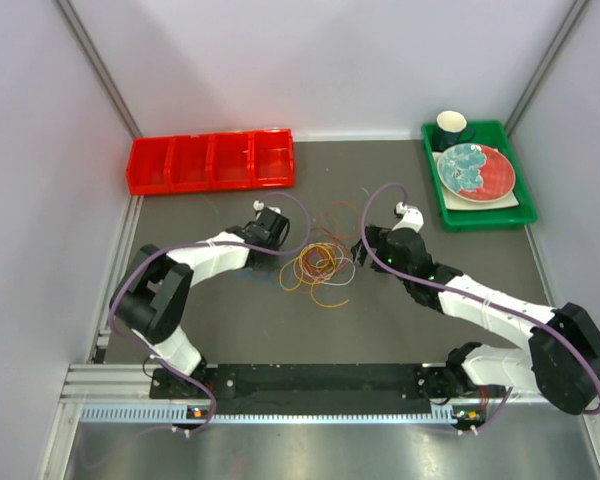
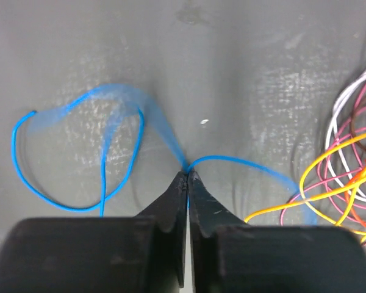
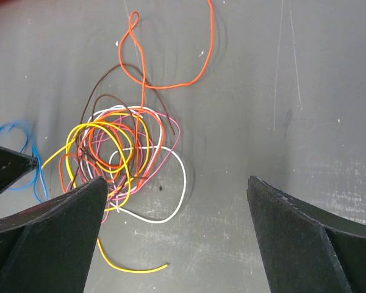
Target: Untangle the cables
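Note:
The cables [image 1: 320, 262] lie in a tangle of orange, yellow, pink, white and brown loops mid-table. The tangle also shows in the right wrist view [image 3: 119, 155] and at the right edge of the left wrist view [image 2: 354, 183]. A red-orange cable [image 3: 165, 61] trails away from it. My left gripper [image 2: 188, 173] is shut on a thin blue cable [image 2: 79, 159], whose loops lie to the left while a strand runs right toward the tangle. In the top view it [image 1: 278, 240] sits just left of the tangle. My right gripper [image 3: 177, 180] is wide open and empty, low beside the tangle's right side [image 1: 362, 252].
A red divided bin [image 1: 210, 162] stands at the back left. A green tray [image 1: 480, 221] at the back right holds a plate [image 1: 475, 170] and a dark cup [image 1: 451, 127]. Grey walls close in both sides and the back.

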### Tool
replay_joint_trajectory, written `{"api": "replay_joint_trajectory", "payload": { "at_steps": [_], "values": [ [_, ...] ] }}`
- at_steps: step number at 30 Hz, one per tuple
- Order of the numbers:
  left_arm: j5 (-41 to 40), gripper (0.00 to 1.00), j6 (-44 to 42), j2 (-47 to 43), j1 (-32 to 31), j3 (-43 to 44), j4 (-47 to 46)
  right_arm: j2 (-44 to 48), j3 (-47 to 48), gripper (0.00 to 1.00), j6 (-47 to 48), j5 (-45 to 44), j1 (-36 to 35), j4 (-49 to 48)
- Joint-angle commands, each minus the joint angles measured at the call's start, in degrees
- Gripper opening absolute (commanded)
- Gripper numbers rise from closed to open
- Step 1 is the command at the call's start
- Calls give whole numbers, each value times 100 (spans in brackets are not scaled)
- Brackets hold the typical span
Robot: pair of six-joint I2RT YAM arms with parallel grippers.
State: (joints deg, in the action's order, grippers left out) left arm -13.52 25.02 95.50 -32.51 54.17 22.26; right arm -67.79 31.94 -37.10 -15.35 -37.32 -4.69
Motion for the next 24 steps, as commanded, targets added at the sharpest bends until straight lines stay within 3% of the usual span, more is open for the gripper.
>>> {"api": "replay_joint_trajectory", "payload": {
  "at_steps": [1, 7, 14, 24],
  "values": [
    [-81, 0, 232, -5, 131, -390, 270, -33, 268, 95, 1, -29, -3, -94],
    [-274, 0, 320, -312, 193, 119, 796, -15, 251, 95, 1, -38, -3, -111],
    [-617, 0, 250, -893, 193, 1646, 1930, 2, 251, 95, -16, -38, -3, -111],
    [-907, 0, 4, -1078, 210, 3159, 2160, 11, 242, 95, 1, -29, -12, -120]
  ]
}}
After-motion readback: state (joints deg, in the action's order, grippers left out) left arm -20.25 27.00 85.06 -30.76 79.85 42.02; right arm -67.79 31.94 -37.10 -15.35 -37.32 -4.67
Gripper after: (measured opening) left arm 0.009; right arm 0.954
